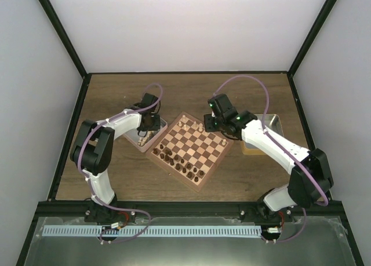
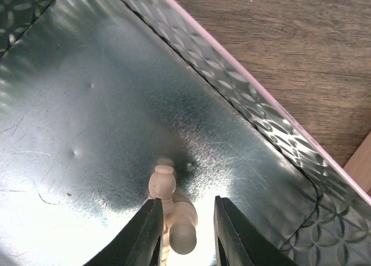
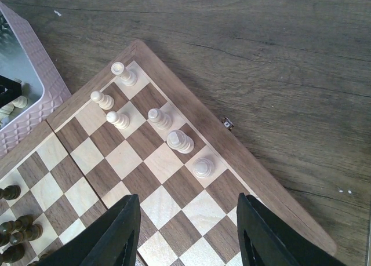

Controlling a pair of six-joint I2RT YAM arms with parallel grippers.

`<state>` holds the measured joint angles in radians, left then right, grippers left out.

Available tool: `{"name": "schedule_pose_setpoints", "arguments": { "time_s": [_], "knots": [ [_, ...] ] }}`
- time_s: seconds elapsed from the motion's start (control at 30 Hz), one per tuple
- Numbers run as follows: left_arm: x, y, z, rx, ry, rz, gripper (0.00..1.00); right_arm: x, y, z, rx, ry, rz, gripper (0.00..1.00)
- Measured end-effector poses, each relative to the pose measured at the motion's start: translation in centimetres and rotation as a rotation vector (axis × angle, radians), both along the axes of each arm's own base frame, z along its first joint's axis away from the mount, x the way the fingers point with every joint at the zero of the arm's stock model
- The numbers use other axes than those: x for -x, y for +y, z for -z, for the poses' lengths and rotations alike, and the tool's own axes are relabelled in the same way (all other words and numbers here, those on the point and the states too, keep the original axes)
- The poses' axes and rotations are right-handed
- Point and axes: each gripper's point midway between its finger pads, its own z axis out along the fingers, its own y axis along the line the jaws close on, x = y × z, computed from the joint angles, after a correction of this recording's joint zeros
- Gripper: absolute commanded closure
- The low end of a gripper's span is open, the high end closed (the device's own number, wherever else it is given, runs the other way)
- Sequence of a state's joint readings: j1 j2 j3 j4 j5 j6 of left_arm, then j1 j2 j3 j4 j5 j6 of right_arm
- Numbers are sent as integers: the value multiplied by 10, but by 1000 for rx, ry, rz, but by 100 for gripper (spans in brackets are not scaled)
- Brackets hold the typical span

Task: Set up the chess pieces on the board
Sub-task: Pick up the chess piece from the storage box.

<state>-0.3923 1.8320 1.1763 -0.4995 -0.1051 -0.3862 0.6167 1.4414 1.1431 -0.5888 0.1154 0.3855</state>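
The board [image 1: 191,153] lies turned diamond-wise in the middle of the table. Several light beige chess pieces [image 3: 180,141] stand on its far corner squares, also seen from above [image 1: 200,127]. My right gripper [image 3: 186,199] hangs open and empty over the squares just in front of them; it also shows in the top view [image 1: 211,122]. My left gripper [image 2: 186,203] is down inside the left silver tray [image 2: 104,104], open. Two beige pieces [image 2: 174,217] lie on the tray floor between its fingers, against the left finger [image 2: 145,228].
Dark brown pieces [image 1: 179,161] stand along the board's near-left side, and in the right wrist view [image 3: 11,228]. The left tray [image 1: 155,139] touches the board's left corner. A second tray [image 1: 272,127] sits right of the board, partly under the right arm.
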Motion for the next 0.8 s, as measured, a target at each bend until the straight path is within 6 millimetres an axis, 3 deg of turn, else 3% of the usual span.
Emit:
{"name": "schedule_pose_setpoints", "arguments": {
  "time_s": [0.3,0.47,0.57,0.8],
  "knots": [
    [3,3,6,-17,19,-1,94,0,0,0,0,0,1,53],
    [2,4,2,-21,5,-3,95,0,0,-1,-3,-1,4,53],
    [0,4,-14,-10,-34,-6,95,0,-1,-4,-9,-6,7,53],
    [-3,-6,-81,93,-177,16,94,0,-3,-16,-40,-46,30,53]
  ]
}}
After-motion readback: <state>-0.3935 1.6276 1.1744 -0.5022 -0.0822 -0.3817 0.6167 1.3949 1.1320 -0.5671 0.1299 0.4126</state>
